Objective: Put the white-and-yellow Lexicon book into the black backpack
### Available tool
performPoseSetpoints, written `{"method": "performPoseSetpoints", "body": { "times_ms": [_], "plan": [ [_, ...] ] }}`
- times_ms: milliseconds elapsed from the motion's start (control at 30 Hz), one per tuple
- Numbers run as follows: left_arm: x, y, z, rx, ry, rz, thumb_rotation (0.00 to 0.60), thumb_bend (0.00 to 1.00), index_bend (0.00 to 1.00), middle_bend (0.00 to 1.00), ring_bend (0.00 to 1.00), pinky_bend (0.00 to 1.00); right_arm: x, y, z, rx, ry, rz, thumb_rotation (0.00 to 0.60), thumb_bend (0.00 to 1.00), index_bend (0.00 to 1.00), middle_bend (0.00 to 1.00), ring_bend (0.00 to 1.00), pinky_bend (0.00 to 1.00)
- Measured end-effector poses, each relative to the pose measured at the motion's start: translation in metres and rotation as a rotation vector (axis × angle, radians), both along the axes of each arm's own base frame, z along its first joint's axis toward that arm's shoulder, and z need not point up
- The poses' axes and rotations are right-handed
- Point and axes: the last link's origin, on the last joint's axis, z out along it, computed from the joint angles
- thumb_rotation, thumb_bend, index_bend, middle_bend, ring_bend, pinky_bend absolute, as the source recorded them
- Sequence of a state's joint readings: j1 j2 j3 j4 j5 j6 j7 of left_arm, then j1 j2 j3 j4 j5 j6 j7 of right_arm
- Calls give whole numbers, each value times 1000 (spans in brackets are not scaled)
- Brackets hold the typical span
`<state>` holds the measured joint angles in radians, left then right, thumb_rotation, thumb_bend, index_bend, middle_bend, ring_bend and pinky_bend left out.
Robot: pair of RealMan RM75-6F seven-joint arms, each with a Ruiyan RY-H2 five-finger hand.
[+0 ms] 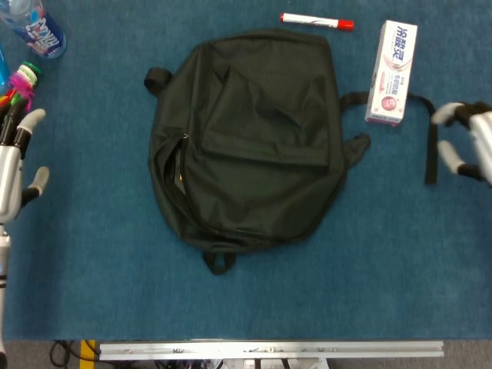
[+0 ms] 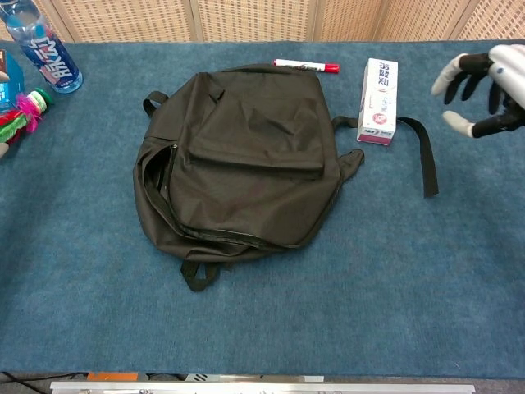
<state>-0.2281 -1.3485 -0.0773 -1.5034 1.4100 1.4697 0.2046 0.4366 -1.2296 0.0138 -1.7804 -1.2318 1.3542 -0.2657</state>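
The black backpack (image 1: 246, 138) lies flat on the blue table, front face up, between the two hands and well apart from both: the left hand (image 1: 11, 165) is off to one side of it, the right hand (image 1: 469, 146) beyond the other side. Its side zipper gapes slightly on the left-hand side; a strap trails toward the right hand. The Lexicon book is hidden from view.

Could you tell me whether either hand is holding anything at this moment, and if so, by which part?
Nothing is held. The right hand is at the right edge with fingers apart, and the left hand is open at the left edge, both off the black backpack.
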Motion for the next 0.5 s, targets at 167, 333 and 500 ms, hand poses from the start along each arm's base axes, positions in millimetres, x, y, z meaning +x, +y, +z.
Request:
{"method": "performPoseSetpoints", "body": {
  "times_ms": [167,333,500],
  "plan": [
    [-4,-11,6,0,3,15,600,230,199,132,121,268,-30,24,18,-93,9,-64,600,345,440,498,431,593],
    [-4,-21,10,16,-12,35,600,229,200,135,121,268,-47,44,30,-138,-4,-114,600,343,440,498,431,593],
    [-4,-24,10,18,-21,38,600,229,201,137,121,268,-47,47,35,-152,-7,-115,600,343,440,498,431,593]
  ]
}}
